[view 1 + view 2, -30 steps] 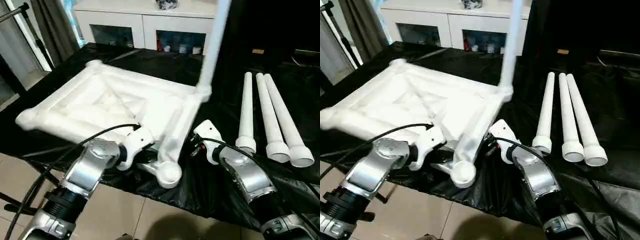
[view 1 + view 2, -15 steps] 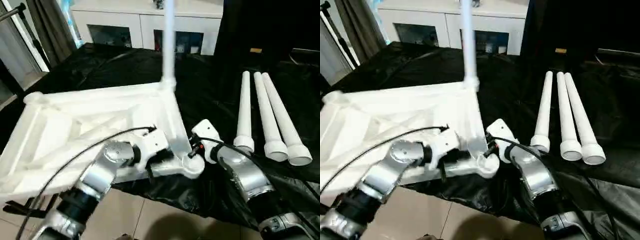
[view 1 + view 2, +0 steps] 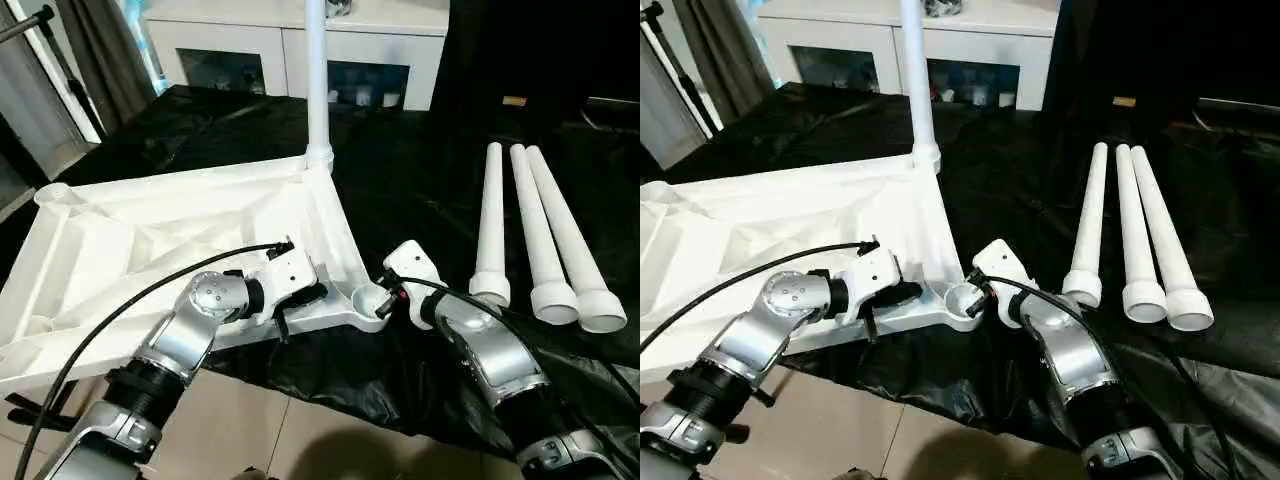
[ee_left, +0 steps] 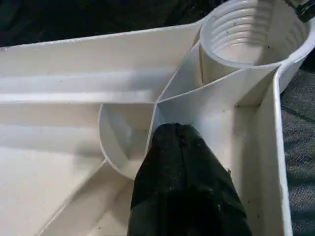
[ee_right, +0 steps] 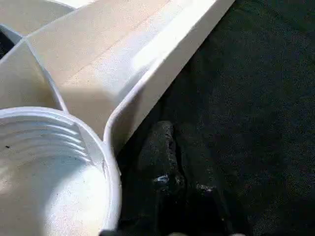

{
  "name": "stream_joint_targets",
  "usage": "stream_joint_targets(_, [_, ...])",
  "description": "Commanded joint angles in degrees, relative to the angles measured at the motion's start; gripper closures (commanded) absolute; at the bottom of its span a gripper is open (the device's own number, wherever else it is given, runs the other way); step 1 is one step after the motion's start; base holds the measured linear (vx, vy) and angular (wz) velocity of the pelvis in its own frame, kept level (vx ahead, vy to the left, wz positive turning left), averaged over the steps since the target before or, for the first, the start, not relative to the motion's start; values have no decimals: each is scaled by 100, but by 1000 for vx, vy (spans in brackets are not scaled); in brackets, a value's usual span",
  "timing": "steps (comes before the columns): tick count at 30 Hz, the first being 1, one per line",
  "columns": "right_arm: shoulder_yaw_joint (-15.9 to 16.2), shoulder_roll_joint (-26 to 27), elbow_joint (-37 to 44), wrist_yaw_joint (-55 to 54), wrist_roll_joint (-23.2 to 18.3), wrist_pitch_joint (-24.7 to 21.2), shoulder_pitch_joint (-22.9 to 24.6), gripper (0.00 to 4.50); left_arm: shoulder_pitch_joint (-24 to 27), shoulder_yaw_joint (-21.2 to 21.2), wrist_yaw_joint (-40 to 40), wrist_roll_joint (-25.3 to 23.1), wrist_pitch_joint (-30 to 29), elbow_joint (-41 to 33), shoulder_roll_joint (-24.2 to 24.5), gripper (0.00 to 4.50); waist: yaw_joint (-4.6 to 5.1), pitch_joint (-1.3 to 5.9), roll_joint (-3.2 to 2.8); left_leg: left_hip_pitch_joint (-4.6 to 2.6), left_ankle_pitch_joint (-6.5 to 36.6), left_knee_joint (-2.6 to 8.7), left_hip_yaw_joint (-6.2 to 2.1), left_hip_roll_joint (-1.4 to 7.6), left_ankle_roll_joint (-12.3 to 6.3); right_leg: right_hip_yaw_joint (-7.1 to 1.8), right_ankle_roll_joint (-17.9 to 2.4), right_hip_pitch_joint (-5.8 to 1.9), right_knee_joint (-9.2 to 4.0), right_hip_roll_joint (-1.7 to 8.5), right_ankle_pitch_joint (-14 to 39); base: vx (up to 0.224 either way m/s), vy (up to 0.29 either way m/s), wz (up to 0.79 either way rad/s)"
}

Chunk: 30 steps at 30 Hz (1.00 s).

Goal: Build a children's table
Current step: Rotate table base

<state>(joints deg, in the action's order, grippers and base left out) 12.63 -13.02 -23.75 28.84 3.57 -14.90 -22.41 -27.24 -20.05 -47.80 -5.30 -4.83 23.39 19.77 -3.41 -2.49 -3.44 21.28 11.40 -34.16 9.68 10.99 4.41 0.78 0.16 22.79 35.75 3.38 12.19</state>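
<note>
While the tabletop (image 3: 170,240) lies ribbed side up across the left and centre of the frame, I have both grippers down at its near corner socket (image 3: 367,297), lower centre. My left gripper (image 3: 300,297) rests inside the frame just left of that socket, black fingers (image 4: 183,187) pressed together against a rib, gripping nothing; I judge that steadies the corner. My right gripper (image 3: 388,297) sits on the black cloth (image 3: 420,190) just right of the socket, fingers (image 5: 165,152) together too, empty. One leg (image 3: 316,80) already stands upright in the far corner, upper centre. Three loose legs (image 3: 540,240) lie side by side at the right, flared ends toward me, near enough for the threaded socket next.
</note>
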Motion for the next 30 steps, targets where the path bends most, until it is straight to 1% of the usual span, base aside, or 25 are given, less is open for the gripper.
stream_joint_targets(1, [62,29,62,42,7,-64,90,443,-91,291,43,185,-28,-127,3,450,-25,336,12,-54,986,395,-38,138,28,-165,-1325,-283,-399,351,122,0,0,0])
stream_joint_targets(2, [39,17,72,35,2,-44,72,443,-34,392,-138,414,-187,-350,-7,450,-22,333,38,-49,986,397,-35,138,22,-166,-1330,-283,-405,348,143,0,0,0])
stream_joint_targets(3, [1,4,84,24,-8,-20,44,443,12,495,-320,660,-330,-553,-6,450,-33,342,25,-43,920,395,-40,143,30,-167,-1360,-291,-385,362,100,0,0,0])
stream_joint_targets(5, [-36,0,83,16,-27,-10,15,443,23,550,-392,772,-405,-650,8,450,-29,338,27,-40,884,389,-33,141,6,-164,-1408,-281,-383,346,16,0,0,0])
stream_joint_targets(6, [-74,-13,85,20,-50,-9,-16,443,18,589,-426,840,-439,-702,33,450,-26,343,68,-33,810,382,-27,133,-30,-161,-1404,-295,-372,336,-76,0,0,0])
stream_joint_targets(9, [-234,-101,38,69,-141,34,-251,443,14,737,-755,1121,-769,-1022,295,450,-33,346,54,-38,693,373,-24,131,-94,-160,-1389,-283,-355,332,-132,0,0,0])
stream_joint_targets(10, [-254,-114,16,81,-152,47,-297,443,14,749,-808,1144,-808,-1061,348,450,-26,342,112,-36,674,375,-16,125,-110,-158,-1387,-288,-356,326,-124,0,0,0])
stream_joint_targets(11, [-340,-123,-87,150,-235,80,-467,443,43,770,-1006,1209,-948,-1215,549,450,-31,335,78,-43,651,372,-13,125,-127,-162,-1366,-274,-358,332,-57,0,0,0])
stream_joint_targets(12, [-340,-123,-87,150,-235,80,-467,443,43,770,-1006,1209,-948,-1215,549,450,-34,343,68,-46,669,373,-21,126,-115,-160,-1373,-277,-344,340,-14,0,0,0])
stream_joint_targets(13, [-394,-115,-217,258,-317,132,-642,443,113,771,-1231,1276,-1118,-1410,771,450,-33,340,61,-57,683,375,-15,134,-105,-160,-1380,-263,-348,334,6,0,0,0])
stream_joint_targets(15, [-427,-107,-303,332,-372,167,-754,443,169,774,-1381,1324,-1249,-1559,917,450,-22,340,55,-55,665,375,-19,135,-91,-154,-1425,-265,-327,330,-52,0,0,0])
stream_joint_targets(16, [-442,-99,-483,551,-472,220,-994,443,348,741,-1691,1430,-1596,-1970,1287,450,-27,348,96,-45,611,372,-23,142,-108,-157,-1462,-283,-295,351,-134,0,0,0])
stream_joint_targets(17, [-443,-99,-504,577,-483,226,-1021,443,370,736,-1726,1442,-1637,-2019,1330,450,-14,349,83,-30,576,379,-29,137,-124,-150,-1474,-290,-290,343,-156,0,0,0])
stream_joint_targets(18, [-367,-80,-718,940,-557,301,-1297,443,652,679,-2021,1551,-1969,-2492,1755,450,-27,347,109,-59,530,358,-6,139,-150,-149,-1497,-262,-292,329,-251,0,0,0])
stream_joint_targets(19, [-355,-78,-743,991,-568,308,-1330,443,688,673,-2055,1567,-2015,-2554,1808,450,-20,354,101,-29,506,368,-25,140,-165,-141,-1530,-289,-262,339,-285,0,0,0])
stream_joint_targets(20, [-258,-64,-887,1289,-591,365,-1499,443,886,639,-2199,1649,-2237,-2863,2070,450,-23,331,97,-35,504,368,-6,144,-205,-135,-1516,-259,-279,316,-283,0,0,0])
stream_joint_targets(22, [-125,-55,-1036,1571,-550,448,-1636,443,1061,614,-2272,1693,-2372,-3104,2260,450,-33,336,70,-58,511,349,6,147,-232,-129,-1584,-240,-262,310,-330,0,0,0])
stream_joint_targets(23, [-24,-50,-1133,1751,-499,514,-1720,443,1171,606,-2282,1696,-2440,-3242,2357,450,-53,337,102,-55,474,351,2,153,-267,-128,-1612,-248,-253,321,-345,0,0,0])
stream_joint_targets(24, [-3,-48,-1161,1785,-485,527,-1741,443,1193,604,-2281,1693,-2453,-3267,2375,450,-61,325,90,-64,488,354,13,150,-280,-132,-1605,-234,-271,311,-322,0,0,0])
stream_joint_targets(25, [101,-38,-1299,1955,-411,594,-1846,443,1305,591,-2278,1678,-2515,-3393,2462,450,-75,323,109,-73,509,349,22,157,-285,-131,-1610,-224,-276,312,-289,0,0,0])
stream_joint_targets(26, [218,-22,-1536,2091,-308,725,-2000,443,1424,580,-2240,1647,-2632,-3545,2552,450,-92,321,136,-70,575,359,24,165,-244,-128,-1603,-224,-273,321,-161,0,0,0])
stream_joint_targets(27, [384,16,-1928,2155,-97,892,-2256,443,1581,523,-2155,1463,-2673,-3670,2676,450,-93,311,169,-45,603,370,6,159,-224,-126,-1608,-235,-265,331,-9,0,0,0])
stream_joint_targets(28, [436,25,-2037,2158,-26,941,-2327,443,1620,508,-2121,1400,-2668,-3689,2700,450,-96,309,146,-59,673,369,8,167,-203,-126,-1608,-209,-277,341,114,0,0,0])
stream_joint_targets(29, [535,28,-2228,2132,134,1057,-2443,443,1662,484,-2000,1252,-2659,-3677,2715,450,-91,289,142,-62,752,374,15,169,-146,-141,-1568,-201,-300,342,300,0,0,0])
stream_joint_targets(30, [535,28,-2228,2132,134,1057,-2443,443,1662,484,-2000,1252,-2659,-3677,2715,450,-96,282,140,-74,786,377,19,167,-115,-147,-1540,-199,-314,336,362,0,0,0])
